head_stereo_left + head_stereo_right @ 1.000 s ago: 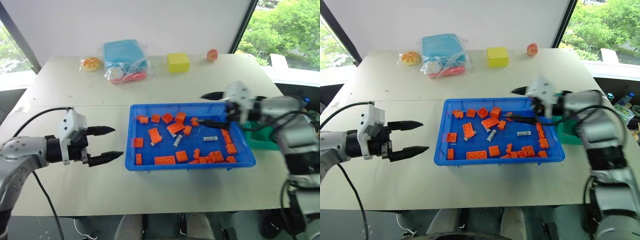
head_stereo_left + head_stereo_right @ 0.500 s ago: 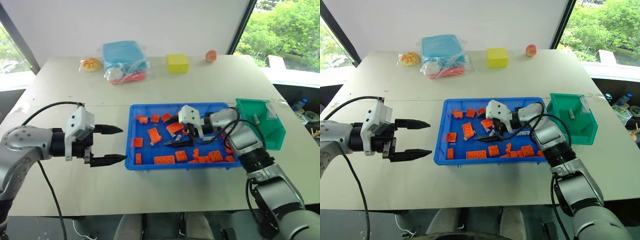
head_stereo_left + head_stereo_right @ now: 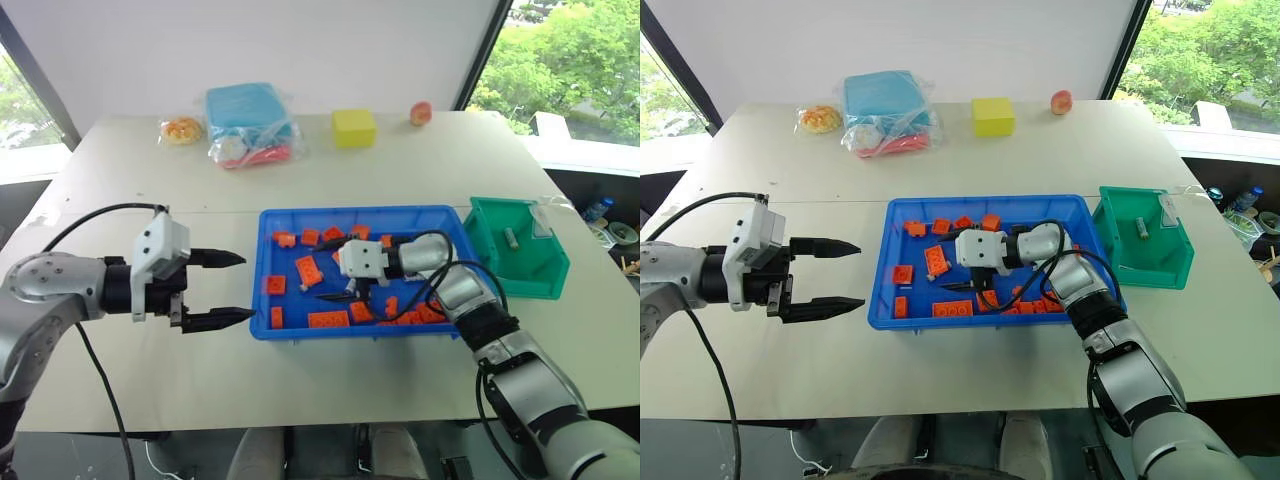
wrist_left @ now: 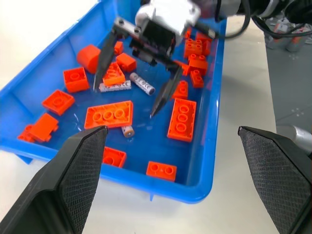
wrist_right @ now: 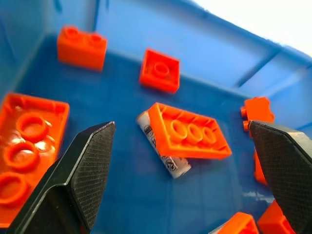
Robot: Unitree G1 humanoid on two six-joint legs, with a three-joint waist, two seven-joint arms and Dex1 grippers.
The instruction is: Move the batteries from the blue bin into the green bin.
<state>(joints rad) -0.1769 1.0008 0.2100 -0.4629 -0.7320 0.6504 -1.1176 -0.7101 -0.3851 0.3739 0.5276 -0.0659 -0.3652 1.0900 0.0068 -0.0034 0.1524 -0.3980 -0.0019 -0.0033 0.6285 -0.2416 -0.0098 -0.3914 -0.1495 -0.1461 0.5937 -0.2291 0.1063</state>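
The blue bin (image 3: 300, 334) lies mid-table with several orange bricks (image 3: 329, 320) in it. My right gripper (image 3: 335, 288) is low inside it, open. In the left wrist view its two black fingers (image 4: 103, 58) straddle two batteries (image 4: 114, 87) lying end to end, and a third battery (image 4: 127, 130) rests beside a flat brick. The right wrist view shows one battery (image 5: 163, 158) partly under an orange brick (image 5: 190, 131). The green bin (image 3: 545, 280) stands just right of the blue bin with a battery (image 3: 510, 238) inside. My left gripper (image 3: 247, 287) hovers open, empty, left of the blue bin.
At the back of the table are a light-blue bagged packet (image 3: 248, 120), a yellow block (image 3: 355, 127), a small orange round item (image 3: 183, 128) and a peach-coloured fruit (image 3: 422, 112). Bare tabletop surrounds the bins. A black cable trails from my left arm.
My right gripper has swung from the blue bin's right end, near the green bin, leftward and down to the bin's middle, staying open. The left gripper has shifted slightly right, toward the blue bin.
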